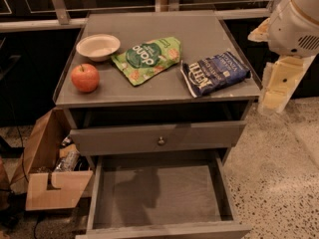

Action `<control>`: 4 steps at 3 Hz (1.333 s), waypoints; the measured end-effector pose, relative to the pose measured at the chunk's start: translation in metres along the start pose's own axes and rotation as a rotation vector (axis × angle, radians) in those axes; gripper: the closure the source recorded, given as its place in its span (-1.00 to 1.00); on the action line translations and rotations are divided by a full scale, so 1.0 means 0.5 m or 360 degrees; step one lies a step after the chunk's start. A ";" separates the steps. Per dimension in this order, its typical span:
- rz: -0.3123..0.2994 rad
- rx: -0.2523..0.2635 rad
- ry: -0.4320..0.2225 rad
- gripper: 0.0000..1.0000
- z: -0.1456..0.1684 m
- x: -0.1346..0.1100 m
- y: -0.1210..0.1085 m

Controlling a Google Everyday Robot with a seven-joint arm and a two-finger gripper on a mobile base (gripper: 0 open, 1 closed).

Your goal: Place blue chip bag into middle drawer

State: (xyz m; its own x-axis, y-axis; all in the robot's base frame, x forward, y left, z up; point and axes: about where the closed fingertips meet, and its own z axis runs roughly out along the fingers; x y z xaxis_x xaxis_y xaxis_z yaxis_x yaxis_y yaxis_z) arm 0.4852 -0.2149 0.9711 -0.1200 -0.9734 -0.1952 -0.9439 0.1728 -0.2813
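The blue chip bag lies flat on the right side of the grey cabinet top, near its front right corner. The middle drawer is pulled out at the bottom of the view, and its flat grey floor holds nothing but a shadow. My gripper hangs to the right of the cabinet, beyond its right edge, well above the level of the top and apart from the bag. It holds nothing that I can see.
A light green pouch lies left of the bag. A white bowl and a red apple sit at the top's left. A closed drawer front with a knob is above the open drawer. A cardboard box stands on the floor at the left.
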 end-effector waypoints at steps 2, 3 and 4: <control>-0.0296 -0.0011 -0.0004 -1.00 0.074 -0.012 -0.111; -0.0294 -0.0007 -0.0006 -1.00 0.079 -0.009 -0.116; -0.0282 0.0017 -0.0021 -1.00 0.118 0.010 -0.156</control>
State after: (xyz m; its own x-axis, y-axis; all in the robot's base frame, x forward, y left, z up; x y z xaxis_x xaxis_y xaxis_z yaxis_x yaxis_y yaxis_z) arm 0.5765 -0.2245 0.9365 0.0519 -0.9867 -0.1539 -0.9467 0.0004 -0.3222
